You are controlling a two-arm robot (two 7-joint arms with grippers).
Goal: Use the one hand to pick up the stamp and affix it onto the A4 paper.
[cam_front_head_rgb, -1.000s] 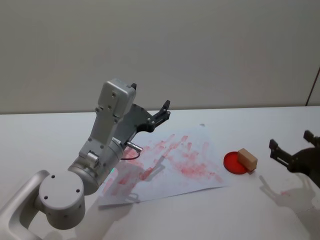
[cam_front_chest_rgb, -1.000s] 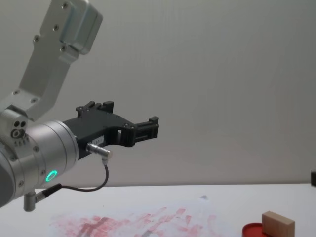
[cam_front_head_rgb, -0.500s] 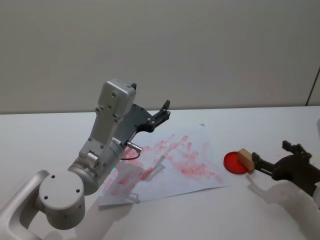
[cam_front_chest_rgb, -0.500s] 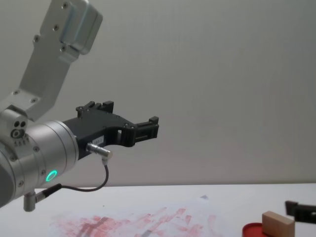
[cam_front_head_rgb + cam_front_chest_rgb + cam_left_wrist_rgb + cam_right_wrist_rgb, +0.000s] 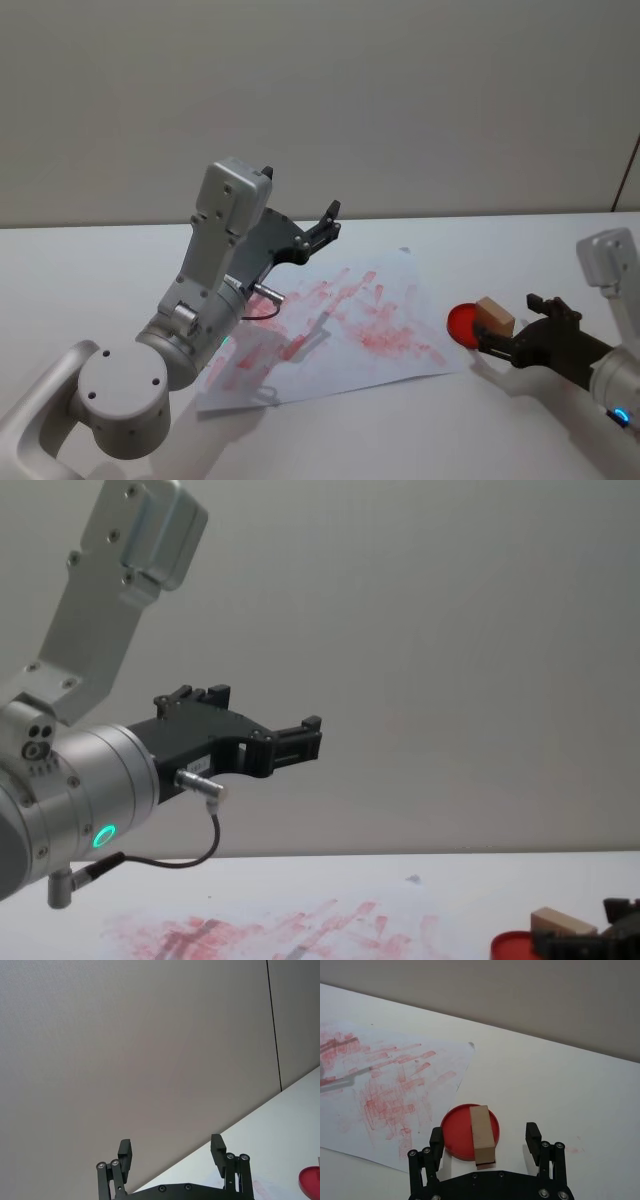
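Note:
The stamp, a tan wooden block, rests across the red ink pad, overhanging its rim. My right gripper is open and low over the table, one finger on each side of the stamp, with gaps showing on both sides. In the head view the stamp sits between the fingers of the right gripper at the right of the table. The A4 paper, smeared with red ink, lies flat in the middle. My left gripper is raised over the paper's far left part and is open.
The ink pad lies just off the paper's right edge. The left arm's big silver wrist with its green ring and hanging cable looms over the paper's left half. A grey wall backs the white table.
My right gripper has come in from the right edge and moved left and down until its open fingers flank the stamp. The left arm, stamp and paper have not moved.

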